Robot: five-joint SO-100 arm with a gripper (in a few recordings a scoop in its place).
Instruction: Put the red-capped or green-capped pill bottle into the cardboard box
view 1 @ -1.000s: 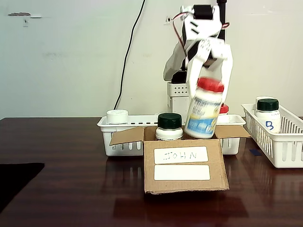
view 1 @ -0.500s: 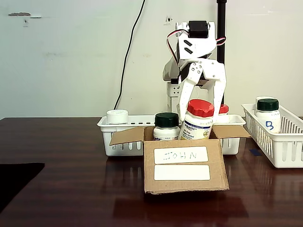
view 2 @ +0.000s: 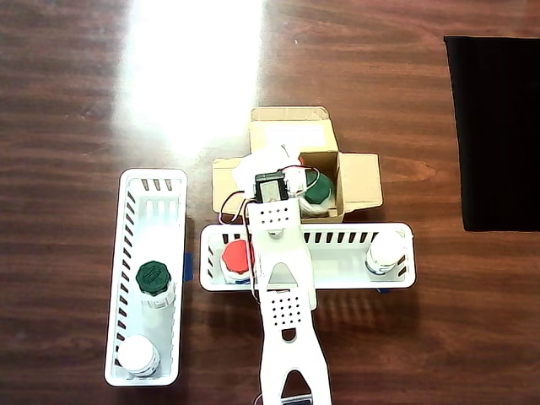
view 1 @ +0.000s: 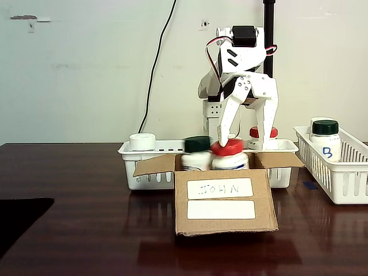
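Note:
The cardboard box (view 1: pixel 223 225), labelled "JOHN", stands at the table's middle with its flaps open. The pill bottle with the red cap (view 1: pixel 227 149) sits inside it, only its cap and shoulders above the rim, a little blurred. A green-capped bottle (view 1: pixel 197 145) leans beside it in the box; the overhead view shows this green cap (view 2: pixel 319 190) too. My white gripper (view 1: pixel 242 138) hangs open just above the box, its fingers apart and no longer holding the red cap. In the overhead view my arm (view 2: pixel 283 253) covers the red-capped bottle in the box (view 2: pixel 359 180).
Behind the box is a white slotted basket (view 1: pixel 149 175) holding a white-capped bottle (view 1: pixel 142 141) and another red-capped bottle (view 1: pixel 261 132). A second basket (view 1: pixel 345 181) at the right holds a green-capped bottle (view 1: pixel 325 138). A black mat (view 2: pixel 498 126) lies off to one side.
The gripper came down with the red-capped bottle over the box and let go. The bottle dropped into the box and pushed the green-capped bottle to a tilt.

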